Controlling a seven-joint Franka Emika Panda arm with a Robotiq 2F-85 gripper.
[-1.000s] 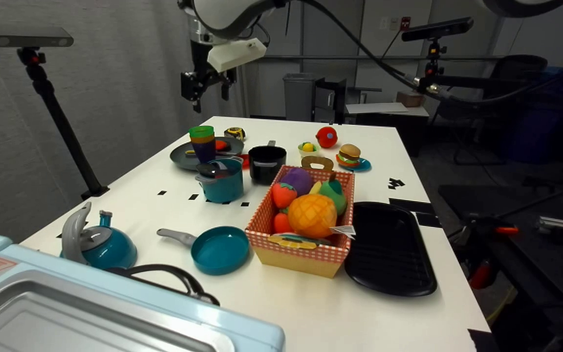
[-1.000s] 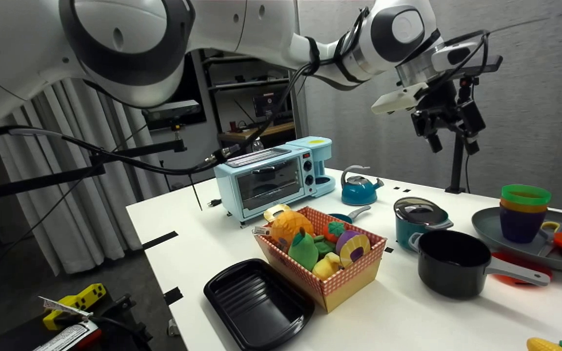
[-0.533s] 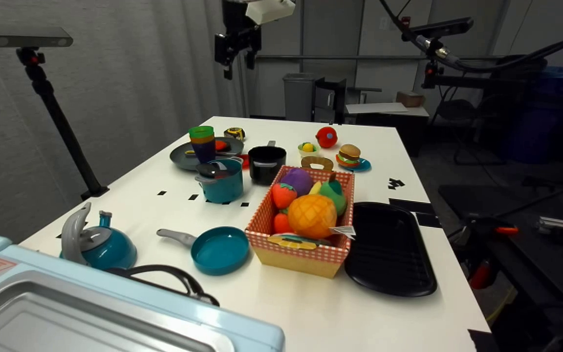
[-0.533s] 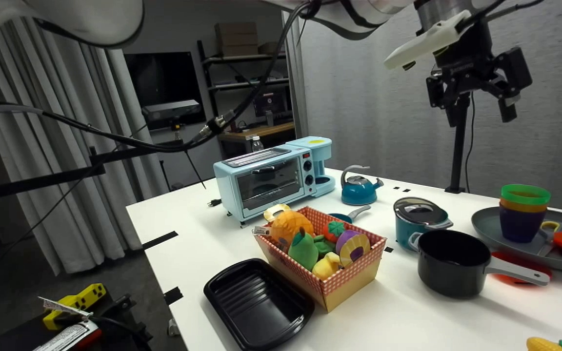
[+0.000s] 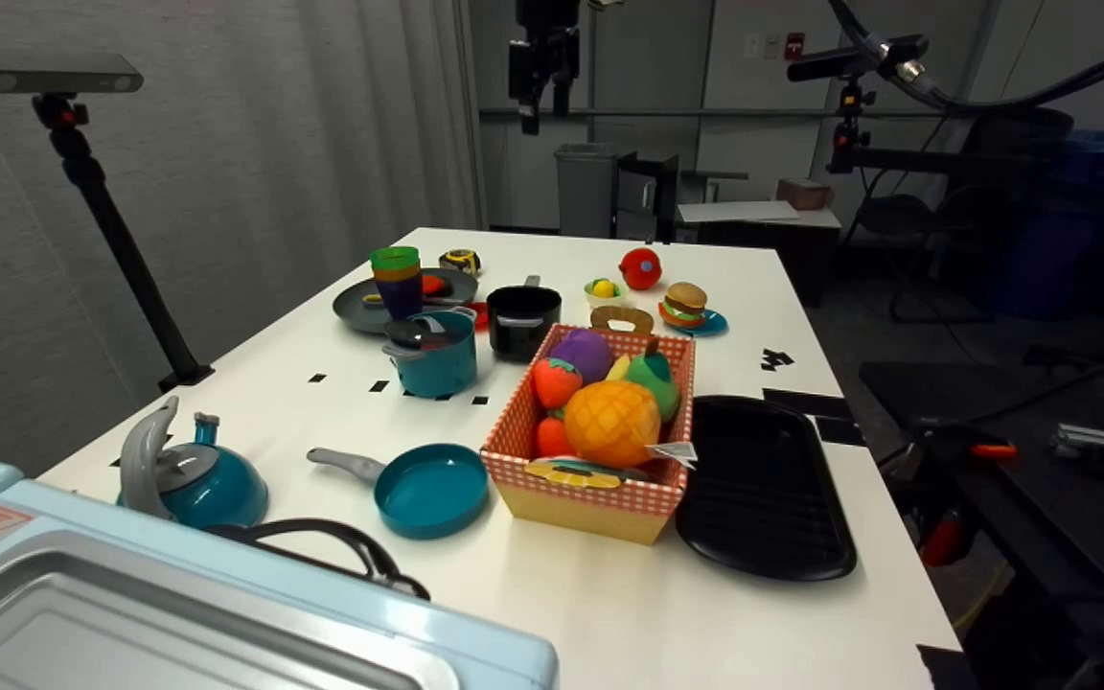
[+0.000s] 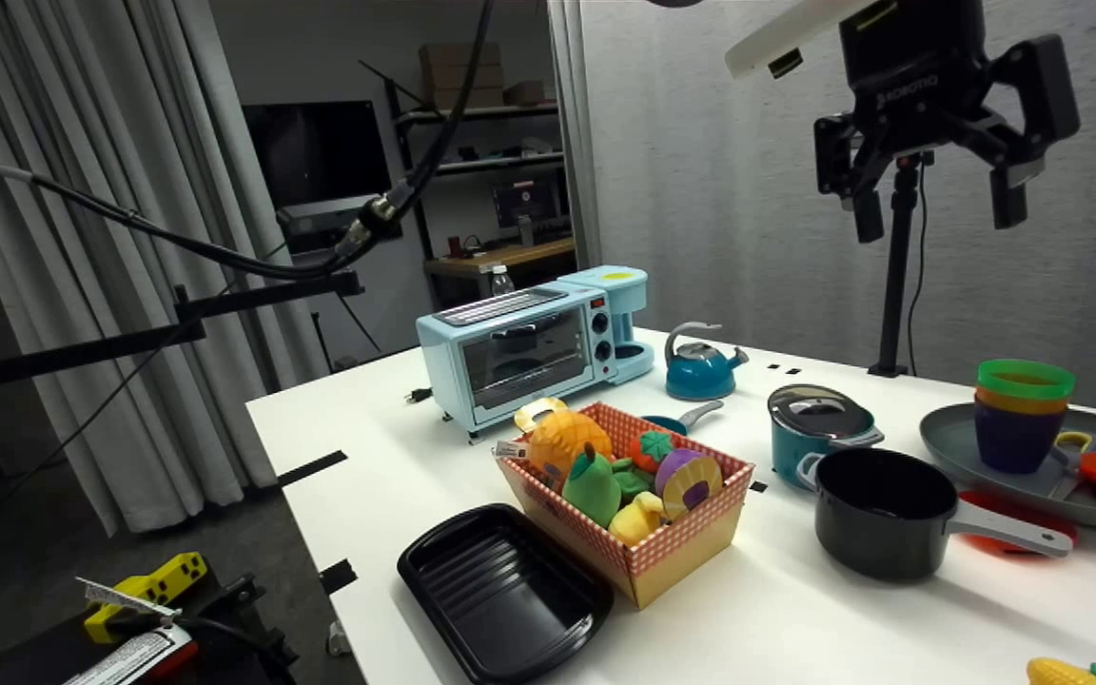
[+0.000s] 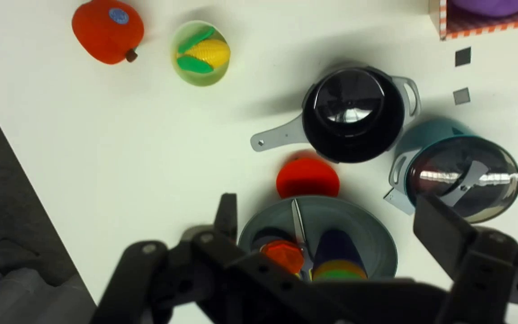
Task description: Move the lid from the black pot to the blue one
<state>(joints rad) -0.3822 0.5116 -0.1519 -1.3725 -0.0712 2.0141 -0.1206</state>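
One lid [image 6: 819, 411] lies over the blue pot [image 6: 798, 459]; the gripper [image 6: 938, 211] holds its two fingers spread wide.
Of two pots, the open-topped black pot [image 6: 881, 533] stands just beside the blue one, both well in from the edges of the table [image 6: 396, 457]. Nearer the long edge with one camera stand [image 5: 116, 220], one gray plate [image 5: 356, 309] carries three stacked cups [image 6: 1019, 426]: green, orange and purple. One basket [image 6: 686, 563] of toy food [image 6: 594, 487] stands between the pots and one black tray [image 6: 500, 585], which lies near the opposite long edge. One frying pan [image 5: 432, 491] and one kettle [image 6: 700, 378] sit toward the short edge where one toaster oven [image 6: 529, 352] stands, the kettle nearer the camera-stand edge. Toward the opposite short edge is one red toy fruit [image 5: 640, 269].
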